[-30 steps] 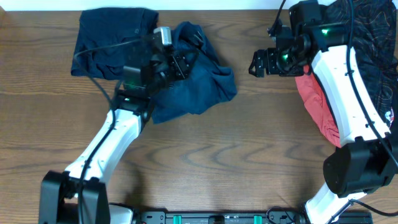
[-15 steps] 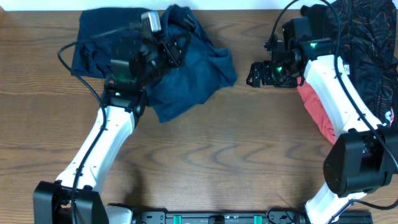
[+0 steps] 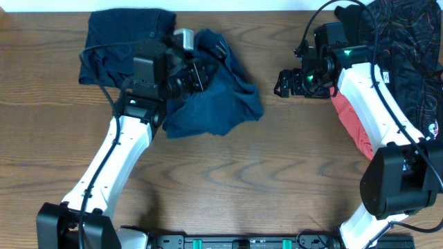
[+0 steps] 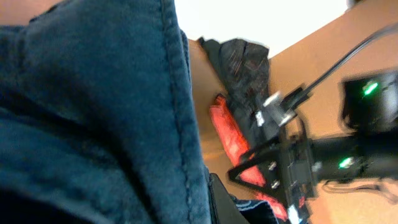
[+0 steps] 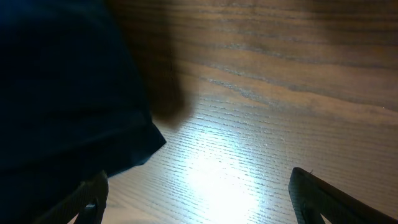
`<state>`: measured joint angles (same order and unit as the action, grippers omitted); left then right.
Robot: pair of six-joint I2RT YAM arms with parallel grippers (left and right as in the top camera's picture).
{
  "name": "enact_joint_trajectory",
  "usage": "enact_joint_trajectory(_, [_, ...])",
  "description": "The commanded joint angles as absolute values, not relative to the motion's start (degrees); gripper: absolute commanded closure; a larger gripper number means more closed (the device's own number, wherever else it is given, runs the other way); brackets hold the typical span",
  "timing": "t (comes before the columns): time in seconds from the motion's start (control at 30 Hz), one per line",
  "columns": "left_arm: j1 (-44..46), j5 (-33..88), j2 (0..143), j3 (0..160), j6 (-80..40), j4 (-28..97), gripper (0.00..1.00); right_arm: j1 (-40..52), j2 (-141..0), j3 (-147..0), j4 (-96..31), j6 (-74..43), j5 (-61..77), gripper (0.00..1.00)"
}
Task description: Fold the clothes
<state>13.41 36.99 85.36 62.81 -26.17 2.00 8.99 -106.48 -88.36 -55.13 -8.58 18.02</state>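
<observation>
**Operator:** What has changed over the last half second?

**Technician:** The left gripper has come back from the far edge toward the near side. The crumpled navy shorts it carries now spread further toward the near side of the table. The right gripper has lowered slightly.

**Operator:** What state are the end effectors in?

**Technician:** The left gripper's jaws are together, clamped on a fold of the crumpled navy shorts. The right gripper's jaws stand apart over bare wood, near the right edge of that garment and not touching it.

**Operator:** Where are the task items?

**Technician:** The crumpled navy shorts lie at far centre-left. The second navy shorts lie flatter at far left. The left arm covers the place where the two meet, so I cannot tell whether they overlap. A red garment and a dark patterned garment lie at far right.

**Operator:** What does each view show that the others do not?

**Technician:** Only the left wrist view shows a stitched seam in the navy cloth close to the lens, with the right arm and its green lights beyond. Only the right wrist view shows the cloth edge resting on the wood, a bright glare patch, and the widely spaced fingertips. Only the overhead view shows both shorts.
</observation>
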Motion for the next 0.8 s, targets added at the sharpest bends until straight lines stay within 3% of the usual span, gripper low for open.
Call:
enact_joint_trajectory(0.0, [13.69,32.51,84.95,64.1,-16.25,4.75,0.94,8.51,-107.18,-88.05,-55.05,-9.19,18.26,0.09])
enact_joint_trajectory(0.4, [13.67,6.96,85.73,63.99,-4.67,19.81,0.93,8.54,-107.18,-88.05,-55.05,-9.17,18.26,0.09])
enact_joint_trajectory(0.43, [13.67,4.95,85.73,63.99,-4.67,20.51,0.88,8.54,-107.18,-88.05,-55.02,-9.15,18.26,0.09])
enact_joint_trajectory(0.47, [13.67,3.07,85.73,63.99,-4.67,21.19,0.71,8.54,-107.18,-88.05,-55.02,-9.15,18.26,0.09])
enact_joint_trajectory(0.5, [13.67,1.52,85.73,63.99,-4.67,21.93,0.48,8.54,-107.18,-88.05,-55.02,-9.15,18.26,0.09])
enact_joint_trajectory(0.53, [13.67,0.47,85.73,63.99,-4.67,22.59,0.36,8.54,-107.18,-88.05,-55.02,-9.15,18.26,0.09])
enact_joint_trajectory(0.6, [13.63,0.47,85.73,63.99,-4.6,23.62,0.22,8.54,-107.18,-88.05,-55.05,-9.15,18.24,0.08])
enact_joint_trajectory(0.77, [13.63,5.72,85.47,63.99,-4.82,25.08,0.0,8.54,-107.18,-88.05,-55.02,-9.13,18.24,0.08])
